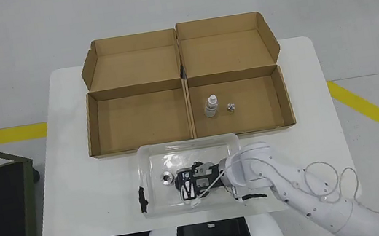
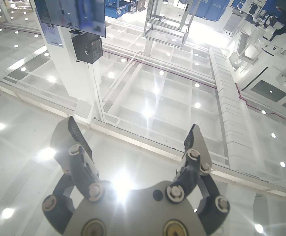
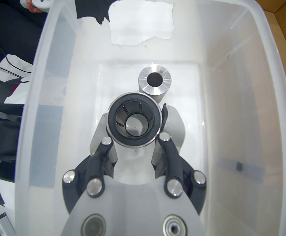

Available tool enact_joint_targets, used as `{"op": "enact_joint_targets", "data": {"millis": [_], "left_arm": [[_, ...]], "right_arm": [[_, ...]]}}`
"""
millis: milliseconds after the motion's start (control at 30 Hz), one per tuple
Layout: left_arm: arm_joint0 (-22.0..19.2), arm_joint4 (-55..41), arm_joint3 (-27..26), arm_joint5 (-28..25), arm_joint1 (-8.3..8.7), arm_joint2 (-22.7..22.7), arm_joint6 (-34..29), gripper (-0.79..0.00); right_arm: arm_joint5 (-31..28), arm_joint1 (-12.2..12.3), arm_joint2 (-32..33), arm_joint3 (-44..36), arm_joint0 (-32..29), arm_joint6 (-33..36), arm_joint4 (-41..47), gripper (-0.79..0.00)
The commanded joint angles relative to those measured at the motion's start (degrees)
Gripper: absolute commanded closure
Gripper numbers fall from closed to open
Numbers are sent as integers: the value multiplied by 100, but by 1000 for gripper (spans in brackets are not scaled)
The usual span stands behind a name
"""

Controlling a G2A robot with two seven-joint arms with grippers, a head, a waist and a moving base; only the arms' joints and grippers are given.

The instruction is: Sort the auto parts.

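Note:
My right gripper [image 3: 135, 125] is down inside the clear plastic bin [image 3: 263, 89], shut on a black-ended linear bearing [image 3: 134, 121] that stands upright between its fingers. Just beyond the bearing, a silver metal bushing [image 3: 154, 83] with a centre hole stands on the bin floor. From above, the right gripper [image 1: 184, 183] sits in the middle of the bin [image 1: 152, 153], with the bushing [image 1: 165, 179] beside it. My left gripper [image 2: 131, 125] is open, holds nothing and points up at the ceiling.
Two open cardboard boxes sit behind the bin. The left box [image 1: 138, 122] has nothing in it. The right box [image 1: 276, 105] holds a small white part [image 1: 210, 105] and a small metal part [image 1: 231, 106]. A black strip [image 1: 142, 197] hangs on the bin's left wall.

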Motion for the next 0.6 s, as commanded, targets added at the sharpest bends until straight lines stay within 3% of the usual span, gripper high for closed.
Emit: {"op": "enact_joint_targets", "data": {"millis": [0, 567], "left_arm": [[0, 0, 0, 0, 0, 0, 0, -785], [0, 0, 0, 0, 0, 0, 0, -785]], "right_arm": [[-28, 5, 30, -23, -5, -25, 27, 0], [-392, 243, 878, -690, -435, -466, 429, 0]]}}
